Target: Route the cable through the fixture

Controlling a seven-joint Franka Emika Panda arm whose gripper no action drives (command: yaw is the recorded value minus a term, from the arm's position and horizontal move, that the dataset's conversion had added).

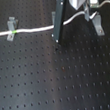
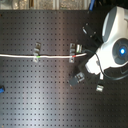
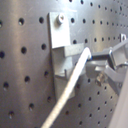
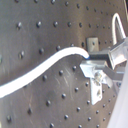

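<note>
**Cable through the first clips, last stretch in hand**

From where I stand, the cable [image 1: 37, 29] runs as a taut white line across the black perforated surface [image 1: 55, 81]. In the first exterior view it passes through a small metal clip [image 1: 10, 28] on the first exterior view's left, its green band sitting right at that clip, then carries on towards the arm. In the second exterior view the same line crosses a clip [image 2: 36, 52] and reaches a second clip [image 2: 75, 50], where the red band shows just beside it.

The gripper [image 4: 92, 62] has the cable's free part pinched between its jaws; in the second wrist view the cord curves up and ends inside the closed metal tips. In the first wrist view the cable is held beside another bracket [image 3: 62, 50] bolted to the surface, not resting in its slot.

I judge the task well along: two clips look threaded, and what remains is to settle the cord in the bracket nearest the arm and let go.
</note>
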